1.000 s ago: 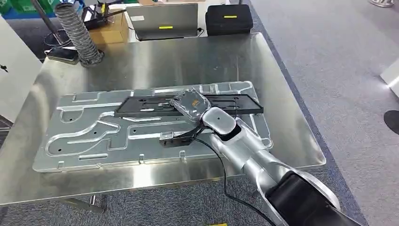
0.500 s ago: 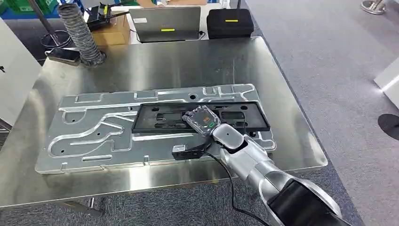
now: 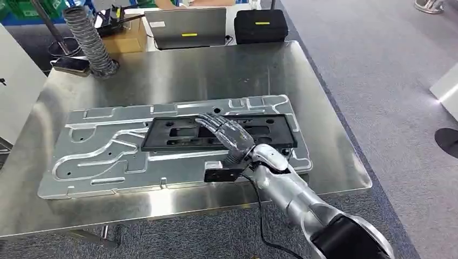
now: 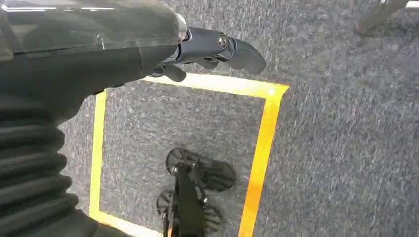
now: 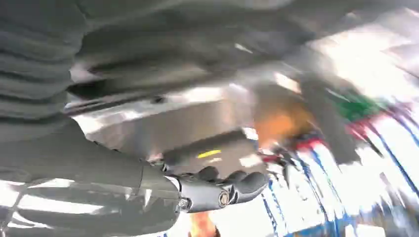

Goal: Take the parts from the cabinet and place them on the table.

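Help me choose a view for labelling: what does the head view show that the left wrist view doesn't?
Head view alone: the steel table, the silver plate on it, the black frame part lying on that plate, and the right hand with fingers spread flat over the frame. Left wrist view alone: the left hand hanging empty above yellow floor tape. Both share the grey carpet.

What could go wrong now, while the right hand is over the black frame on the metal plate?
1. The right hand lies spread over the black frame; pulling away could drag the frame off its place on the metal plate.
2. The black cable hangs past the table edge and might catch there.
3. The right wrist view is blurred, so contact is hard to check.
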